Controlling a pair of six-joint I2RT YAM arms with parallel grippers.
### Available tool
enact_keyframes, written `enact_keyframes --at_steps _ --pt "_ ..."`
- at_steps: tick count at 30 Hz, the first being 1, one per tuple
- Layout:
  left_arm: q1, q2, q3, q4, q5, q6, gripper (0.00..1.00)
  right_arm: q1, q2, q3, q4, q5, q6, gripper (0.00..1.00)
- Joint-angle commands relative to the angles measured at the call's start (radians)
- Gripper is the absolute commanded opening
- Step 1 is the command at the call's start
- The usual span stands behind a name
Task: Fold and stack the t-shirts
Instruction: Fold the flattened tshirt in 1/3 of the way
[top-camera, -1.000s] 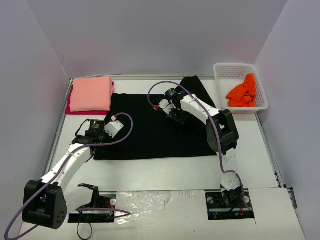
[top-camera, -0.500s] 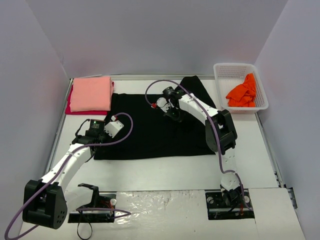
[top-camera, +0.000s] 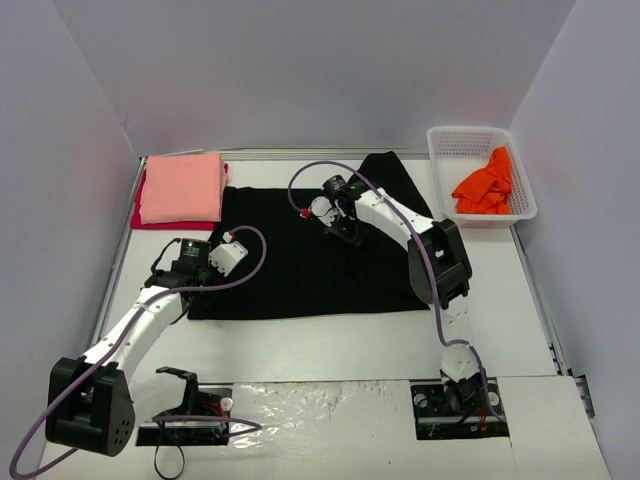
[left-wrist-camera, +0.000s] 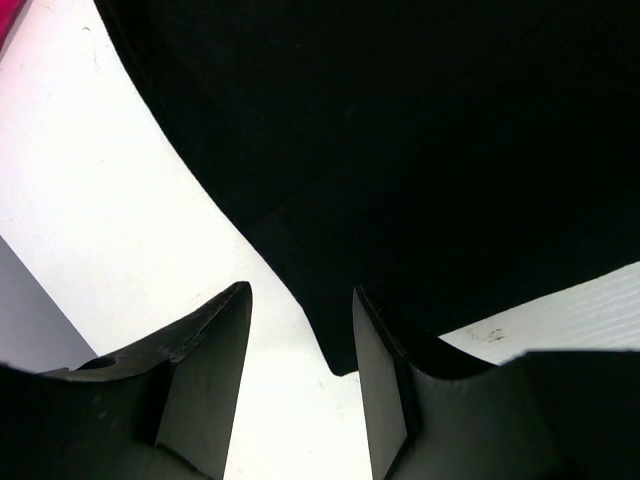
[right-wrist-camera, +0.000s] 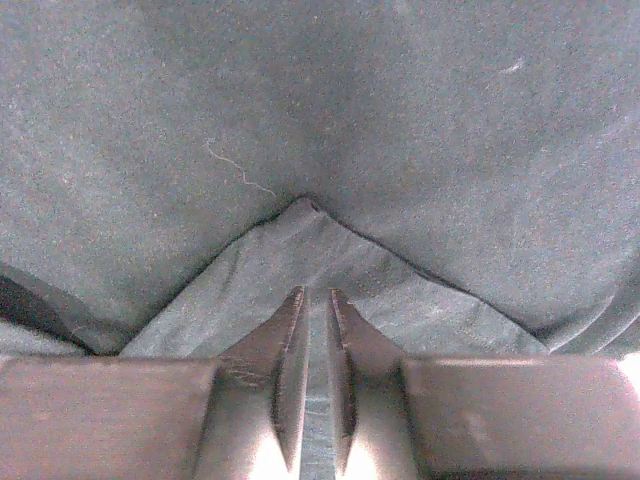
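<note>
The large black t-shirt (top-camera: 300, 265) lies spread flat mid-table. My right gripper (top-camera: 345, 232) is down on its upper middle. In the right wrist view the right gripper (right-wrist-camera: 315, 292) has its jaws a thin slit apart, with a strip of a folded-over black flap (right-wrist-camera: 300, 250) between them. My left gripper (top-camera: 185, 268) hovers at the shirt's left edge. In the left wrist view the left gripper (left-wrist-camera: 300, 290) is open and empty, a black corner (left-wrist-camera: 340, 340) showing between its fingers. The salmon-pink t-shirt (top-camera: 182, 187) lies folded on the red one (top-camera: 137, 215). The orange t-shirt (top-camera: 485, 185) lies crumpled.
A white mesh basket (top-camera: 470, 140) at the back right holds the orange shirt. White walls close in the table on the left, back and right. Bare white tabletop (top-camera: 330, 340) runs between the black shirt and the arm bases.
My right gripper has slid a little left and farther back over the black shirt, taking the folded flap with it. The left arm has stayed still.
</note>
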Motion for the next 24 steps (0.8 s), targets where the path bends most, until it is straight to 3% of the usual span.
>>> enact_keyframes --at_steps 1,6,10,14,19,24 --pt "0.004 -0.013 0.013 -0.02 -0.012 -0.013 0.44 0.002 -0.056 -0.009 -0.007 0.037 0.0 0.12" --pt "0.005 -0.043 0.026 0.005 -0.005 0.003 0.44 -0.044 -0.138 -0.002 0.029 0.097 0.021 0.2" --pt "0.005 -0.048 0.114 0.009 0.028 0.02 0.44 -0.132 -0.152 0.036 0.056 0.135 0.072 0.2" --pt "0.01 -0.004 0.2 0.06 -0.011 -0.011 0.44 -0.236 -0.146 0.061 0.097 0.069 0.115 0.24" --pt "0.011 0.111 0.32 0.187 -0.04 -0.072 0.44 -0.302 -0.077 0.139 0.132 0.084 0.147 0.23" --pt "0.01 0.301 0.456 0.203 -0.022 -0.068 0.44 -0.319 -0.009 0.222 0.132 0.098 0.145 0.23"
